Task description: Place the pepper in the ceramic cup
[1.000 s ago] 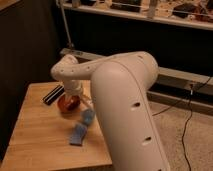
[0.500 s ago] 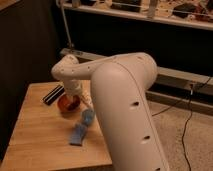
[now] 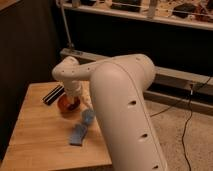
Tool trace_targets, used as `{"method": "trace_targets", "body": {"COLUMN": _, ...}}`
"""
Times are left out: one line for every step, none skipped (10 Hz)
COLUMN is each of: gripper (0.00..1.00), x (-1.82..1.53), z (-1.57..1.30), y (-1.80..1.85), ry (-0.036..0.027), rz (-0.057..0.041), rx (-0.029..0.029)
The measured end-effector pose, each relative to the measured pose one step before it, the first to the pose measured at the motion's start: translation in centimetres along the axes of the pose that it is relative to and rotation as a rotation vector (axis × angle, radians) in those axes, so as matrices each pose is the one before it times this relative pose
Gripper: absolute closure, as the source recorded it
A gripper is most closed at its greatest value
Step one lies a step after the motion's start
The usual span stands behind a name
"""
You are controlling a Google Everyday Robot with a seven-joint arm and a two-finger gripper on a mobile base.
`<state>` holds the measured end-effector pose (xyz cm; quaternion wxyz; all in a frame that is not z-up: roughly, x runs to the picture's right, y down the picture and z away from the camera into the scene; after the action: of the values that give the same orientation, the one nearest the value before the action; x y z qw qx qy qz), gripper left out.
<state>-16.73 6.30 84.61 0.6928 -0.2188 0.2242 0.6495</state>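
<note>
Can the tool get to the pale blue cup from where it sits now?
Probably yes. The tool hangs over the orange-brown bowl, and the ceramic cup stands close beside that bowl on the table, with nothing visible between them.

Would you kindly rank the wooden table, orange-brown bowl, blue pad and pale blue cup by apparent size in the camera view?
1. wooden table
2. orange-brown bowl and blue pad: alike, unranked, since the tool, down at the bowl, hides part of it
3. pale blue cup, smallest
</note>
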Motion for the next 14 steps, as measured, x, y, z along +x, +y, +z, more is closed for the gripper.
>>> {"method": "trace_targets", "body": {"gripper": 0.46, "x": -0.067, "z": 0.091, "y": 0.117, "ry": 0.00102, "rz": -0.00333, "rx": -0.00442}}
{"method": "trace_targets", "body": {"gripper": 0.46, "x": -0.051, "z": 0.078, "y": 0.131, "ry": 0.00119, "rz": -0.00319, "rx": -0.00428}}
{"method": "trace_targets", "body": {"gripper": 0.46, "x": -0.143, "z": 0.089, "y": 0.228, "ry": -0.00038, "rz": -0.00466, "rx": -0.00841}}
{"method": "trace_targets", "body": {"gripper": 0.46, "x": -0.072, "z": 0.074, "y": 0.241, "ry": 0.00041, "rz": -0.00632, "rx": -0.00642}}
{"method": "trace_targets", "body": {"gripper": 0.46, "x": -0.048, "z": 0.045, "y": 0.153, "ry": 0.00049, "rz": -0.00375, "rx": -0.00429}}
{"method": "trace_targets", "body": {"gripper": 0.46, "x": -0.070, "z": 0.081, "y": 0.282, "ry": 0.00178, "rz": -0.00642, "rx": -0.00673}}
{"method": "trace_targets", "body": {"gripper": 0.46, "x": -0.062, "z": 0.034, "y": 0.293, "ry": 0.00078, "rz": -0.00587, "rx": -0.00568}}
{"method": "trace_targets", "body": {"gripper": 0.46, "x": -0.060, "z": 0.020, "y": 0.373, "ry": 0.00079, "rz": -0.00784, "rx": -0.00554}}
{"method": "trace_targets", "body": {"gripper": 0.46, "x": -0.047, "z": 0.026, "y": 0.292, "ry": 0.00053, "rz": -0.00719, "rx": -0.00302}}
{"method": "trace_targets", "body": {"gripper": 0.46, "x": -0.043, "z": 0.013, "y": 0.373, "ry": 0.00116, "rz": -0.00916, "rx": -0.00301}}
{"method": "trace_targets", "body": {"gripper": 0.46, "x": -0.051, "z": 0.009, "y": 0.306, "ry": 0.00137, "rz": -0.00792, "rx": -0.00266}}
{"method": "trace_targets", "body": {"gripper": 0.46, "x": -0.048, "z": -0.013, "y": 0.261, "ry": 0.00029, "rz": -0.00558, "rx": -0.00272}}
{"method": "trace_targets", "body": {"gripper": 0.46, "x": -0.032, "z": -0.058, "y": 0.373, "ry": 0.00084, "rz": -0.00856, "rx": -0.00226}}
{"method": "trace_targets", "body": {"gripper": 0.46, "x": 0.009, "z": -0.073, "y": 0.290, "ry": 0.00239, "rz": -0.00800, "rx": 0.00077}}
